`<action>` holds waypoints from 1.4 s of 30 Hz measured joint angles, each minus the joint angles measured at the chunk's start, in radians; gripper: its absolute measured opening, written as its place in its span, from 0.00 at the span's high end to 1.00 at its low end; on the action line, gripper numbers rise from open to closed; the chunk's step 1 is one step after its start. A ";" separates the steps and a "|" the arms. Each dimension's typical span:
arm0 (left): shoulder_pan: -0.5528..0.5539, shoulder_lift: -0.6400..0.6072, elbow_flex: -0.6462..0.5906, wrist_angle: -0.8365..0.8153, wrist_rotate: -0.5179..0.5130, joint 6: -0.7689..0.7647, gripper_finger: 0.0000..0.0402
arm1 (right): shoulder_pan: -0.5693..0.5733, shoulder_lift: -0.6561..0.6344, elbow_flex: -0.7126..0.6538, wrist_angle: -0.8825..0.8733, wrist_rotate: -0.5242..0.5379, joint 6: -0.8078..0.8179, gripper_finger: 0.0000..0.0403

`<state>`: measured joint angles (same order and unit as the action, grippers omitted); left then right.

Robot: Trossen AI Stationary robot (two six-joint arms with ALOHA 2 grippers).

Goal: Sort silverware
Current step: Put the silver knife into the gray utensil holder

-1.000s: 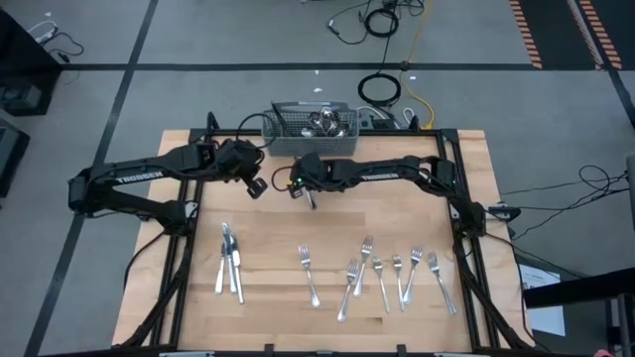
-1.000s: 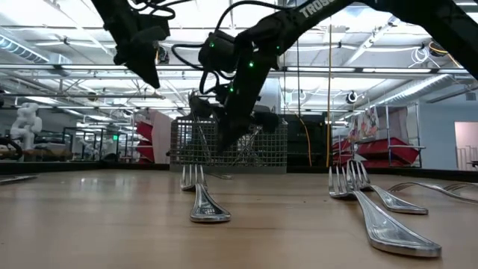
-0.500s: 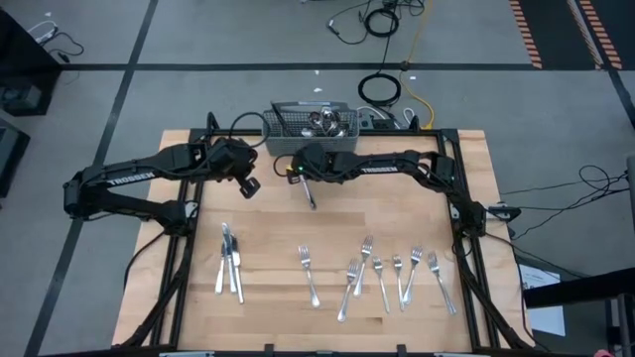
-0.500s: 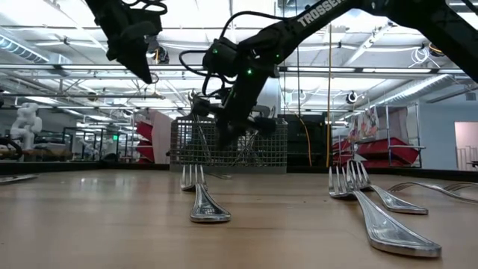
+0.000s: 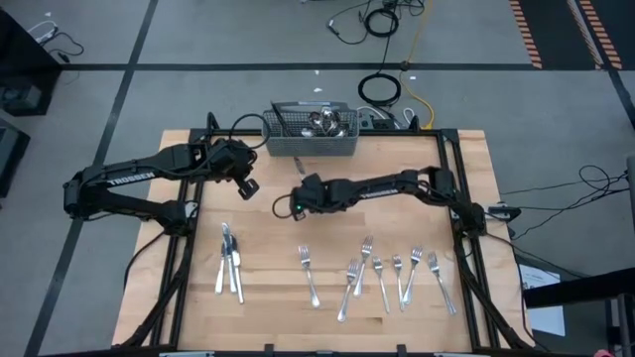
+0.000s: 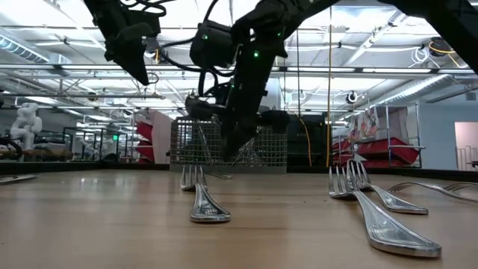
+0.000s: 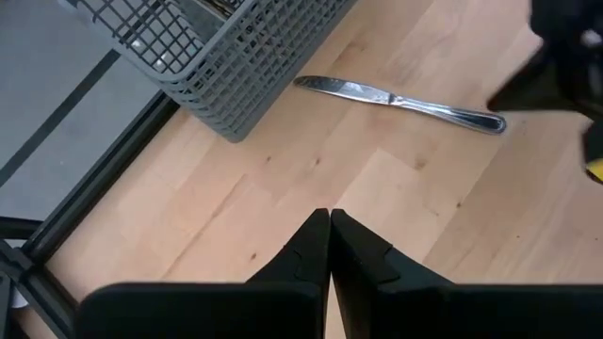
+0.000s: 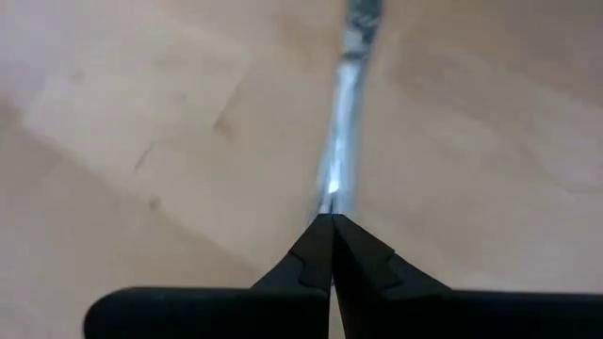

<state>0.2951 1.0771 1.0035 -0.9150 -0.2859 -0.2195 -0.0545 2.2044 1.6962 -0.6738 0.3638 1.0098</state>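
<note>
The right gripper [image 5: 296, 206] was held over the middle of the wooden table [image 5: 278, 307], its fingers [image 8: 316, 250] shut with nothing between them. The left gripper [image 5: 249, 187] was held above the table's left part, near the basket, with its fingers [image 7: 311, 247] pressed together and nothing between them. A table knife [image 7: 396, 98] was seen lying flat on the wood just beside the grey wire-mesh basket [image 5: 313, 132], which stood at the far edge with more pieces inside. A small group of knives [image 5: 230, 261] was laid out at the near left. 7 forks [image 5: 382, 273] were spread across the near right, some touching one another. In the low view, 2 forks [image 6: 202, 196] were seen close to the camera, tines pointing toward the basket.
</note>
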 joint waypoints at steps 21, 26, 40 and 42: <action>0.000 0.000 0.000 0.016 0.002 0.000 0.96 | 0.051 0.064 0.003 -0.055 -0.049 0.071 1.00; 0.000 0.000 0.000 0.016 0.002 0.000 0.96 | 0.054 0.058 0.003 -0.148 -0.030 0.106 1.00; -0.001 0.001 0.000 0.016 0.002 0.051 0.96 | -0.005 0.029 0.140 -0.061 -0.038 -0.154 1.00; -0.001 0.001 0.000 0.015 0.002 0.050 0.96 | -0.034 0.053 0.134 -0.057 -0.053 -0.175 1.00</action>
<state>0.2943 1.0777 1.0035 -0.8995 -0.2840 -0.1692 -0.0888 2.2571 1.8303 -0.7304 0.3104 0.8350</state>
